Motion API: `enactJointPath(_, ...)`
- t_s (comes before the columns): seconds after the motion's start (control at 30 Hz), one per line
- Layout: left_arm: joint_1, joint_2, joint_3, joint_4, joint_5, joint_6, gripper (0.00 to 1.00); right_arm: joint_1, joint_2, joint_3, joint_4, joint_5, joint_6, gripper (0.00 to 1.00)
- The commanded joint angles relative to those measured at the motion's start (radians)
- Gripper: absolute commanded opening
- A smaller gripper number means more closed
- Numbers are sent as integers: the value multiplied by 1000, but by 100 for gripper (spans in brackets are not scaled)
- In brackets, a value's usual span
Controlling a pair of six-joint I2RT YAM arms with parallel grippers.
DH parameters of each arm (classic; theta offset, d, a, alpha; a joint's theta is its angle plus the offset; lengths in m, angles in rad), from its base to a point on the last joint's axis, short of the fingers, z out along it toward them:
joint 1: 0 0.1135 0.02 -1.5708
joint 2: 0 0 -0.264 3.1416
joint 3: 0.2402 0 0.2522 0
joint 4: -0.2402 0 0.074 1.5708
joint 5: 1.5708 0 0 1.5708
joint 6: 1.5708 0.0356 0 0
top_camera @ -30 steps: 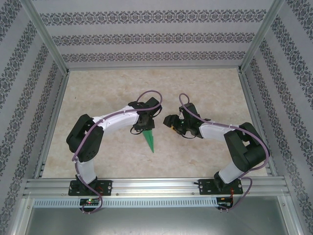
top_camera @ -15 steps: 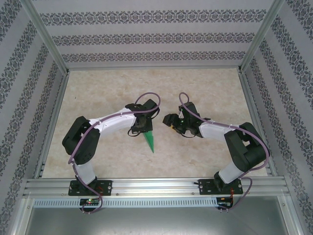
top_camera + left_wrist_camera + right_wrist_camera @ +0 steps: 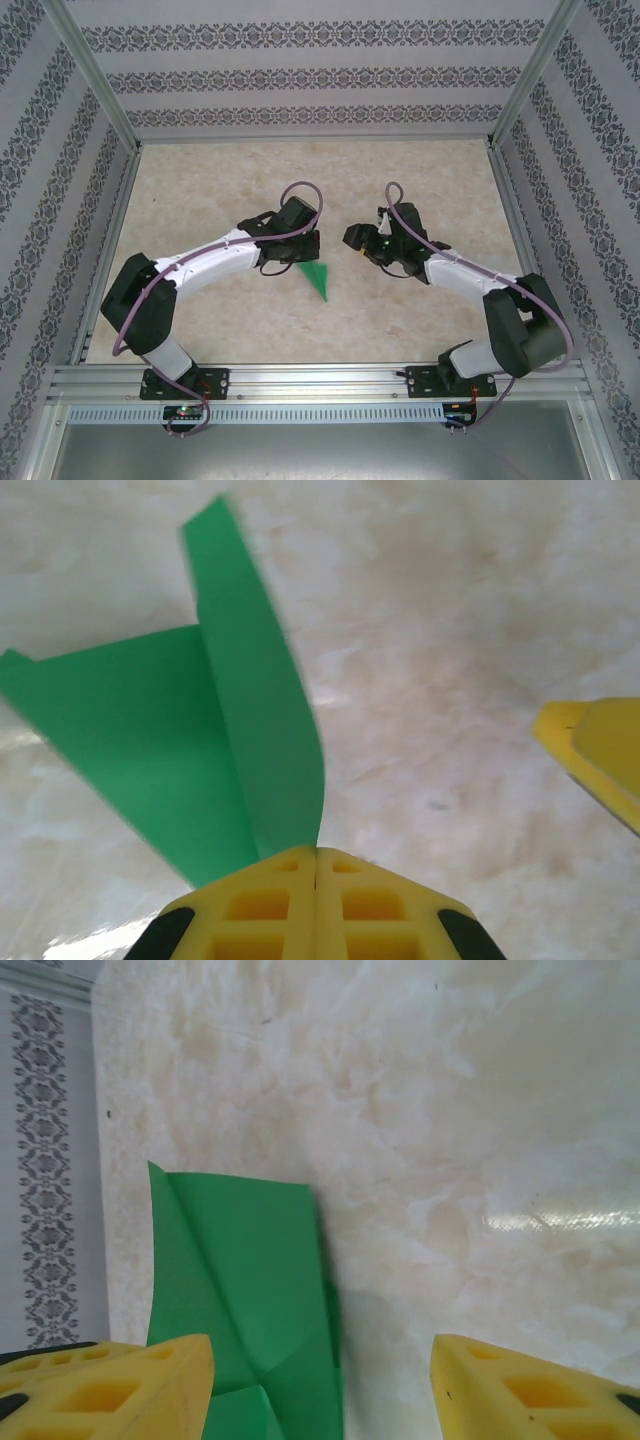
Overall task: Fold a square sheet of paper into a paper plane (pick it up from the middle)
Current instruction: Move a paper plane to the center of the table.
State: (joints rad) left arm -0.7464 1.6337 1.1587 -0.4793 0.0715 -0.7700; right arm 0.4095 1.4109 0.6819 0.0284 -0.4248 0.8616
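Near the middle of the bench (image 3: 200, 180), slightly toward its near edge, the left gripper (image 3: 297, 258) is clamped on the paper plane (image 3: 318, 279). Its yellow fingers (image 3: 270, 910) are pressed flat together on the plane's folded seam. From above, the hold looks to be at the wider rear end, with the nose pointing toward the near right corner. I cannot tell whether the nose touches the bench.

The right gripper (image 3: 356, 243) hangs just beside it, on the side of the bench's right edge. It stands half-spread and holds nothing. Its own camera looks between the two yellow fingers (image 3: 110, 1385) at the green paper (image 3: 245, 1290).

Folding appears finished, so the step in hand is judged to be the pick-up. The task asks for a hold at the middle, so the next move probably calls for a straight lift. If the pinch sits too far back, it may call for a handover to the waiting right gripper (image 3: 322, 1352) at mid-length.

The plane is thin, bright green paper, plain and matte, with sharp creases. Seen from the left gripper (image 3: 316, 865), two flaps splay apart from the pinch (image 3: 240, 740). It is likely to flex and spring open if squeezed off the crease. The bench is smooth, pale marbled beige with a soft sheen.
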Motion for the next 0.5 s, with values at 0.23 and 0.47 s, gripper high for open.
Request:
enactJointPath(0.23,20,-24,-40,202,91,-14,0,-34,-103,-30,-76,16,-40,60)
enactJointPath(0.47,54,12,-169,359,129,-96,0,5,-103,-31,-63,12,-32,62)
